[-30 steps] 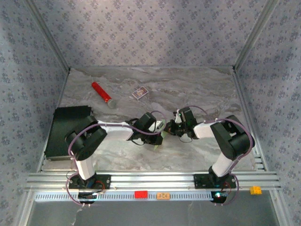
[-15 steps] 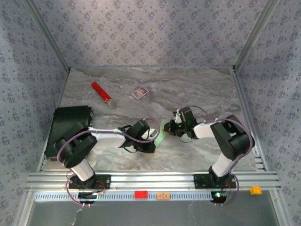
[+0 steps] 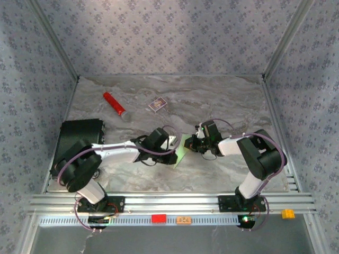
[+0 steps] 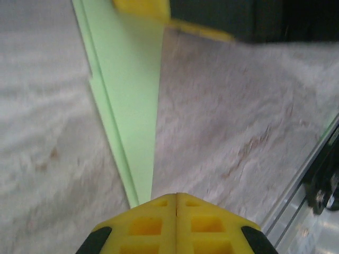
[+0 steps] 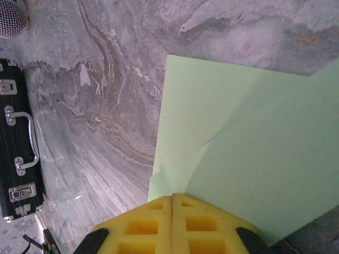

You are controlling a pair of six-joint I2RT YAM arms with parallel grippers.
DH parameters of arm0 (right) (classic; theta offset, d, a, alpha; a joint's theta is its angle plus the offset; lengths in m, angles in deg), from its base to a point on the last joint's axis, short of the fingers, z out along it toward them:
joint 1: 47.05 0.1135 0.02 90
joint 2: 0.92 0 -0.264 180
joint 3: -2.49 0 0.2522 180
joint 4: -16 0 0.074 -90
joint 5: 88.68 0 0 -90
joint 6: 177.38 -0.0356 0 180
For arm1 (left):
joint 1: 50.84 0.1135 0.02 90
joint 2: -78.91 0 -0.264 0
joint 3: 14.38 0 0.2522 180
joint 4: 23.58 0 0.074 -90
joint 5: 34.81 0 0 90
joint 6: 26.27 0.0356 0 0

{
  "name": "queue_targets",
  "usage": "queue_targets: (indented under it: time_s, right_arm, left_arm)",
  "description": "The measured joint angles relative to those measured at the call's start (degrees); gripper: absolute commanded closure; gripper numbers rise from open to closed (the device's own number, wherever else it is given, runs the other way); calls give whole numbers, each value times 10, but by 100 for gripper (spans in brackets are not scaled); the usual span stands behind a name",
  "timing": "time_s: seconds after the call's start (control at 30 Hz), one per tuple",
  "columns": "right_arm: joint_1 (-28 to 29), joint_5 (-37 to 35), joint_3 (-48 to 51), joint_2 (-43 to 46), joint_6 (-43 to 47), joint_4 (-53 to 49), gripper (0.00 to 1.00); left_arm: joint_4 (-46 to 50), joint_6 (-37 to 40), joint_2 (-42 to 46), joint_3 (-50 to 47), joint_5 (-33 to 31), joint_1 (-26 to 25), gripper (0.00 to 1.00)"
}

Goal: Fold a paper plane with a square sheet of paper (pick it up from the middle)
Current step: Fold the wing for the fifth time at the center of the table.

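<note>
The square sheet of paper (image 3: pixel 181 148) is pale green and folded into a narrow pointed strip lying on the marble table between the two arms. My left gripper (image 3: pixel 170 152) is shut, its tips (image 4: pixel 176 196) raised just above the strip's near pointed end (image 4: pixel 132 106). From the other side my right gripper (image 3: pixel 190 144) is shut too, its tips (image 5: pixel 173 197) down on the creased paper (image 5: pixel 238 132) close to its left edge. A right fingertip (image 4: pixel 143 8) shows on the strip's far end. I cannot tell whether paper is pinched between either pair of fingers.
A red cylinder (image 3: pixel 114 103) and a small purple-and-white box (image 3: pixel 157 105) lie at the back left. A black case (image 3: pixel 79 145) sits by the left wall, also in the right wrist view (image 5: pixel 16 137). The aluminium rail (image 3: pixel 169 202) runs along the near edge.
My left gripper rose a little and shifted slightly left, uncovering the green strip, and its elbow swung lower left. The right gripper stayed put on the paper.
</note>
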Motion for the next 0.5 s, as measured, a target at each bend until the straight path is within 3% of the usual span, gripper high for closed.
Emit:
queue_targets:
  time_s: [0.3,0.5]
  right_arm:
    - [-2,5,0,-2,0,3,94]
    - [-3,6,0,-3,0,4,93]
  left_arm:
    - [-41,-14,-112,78,2,19,97]
    - [-48,-14,-143,82,4,21,98]
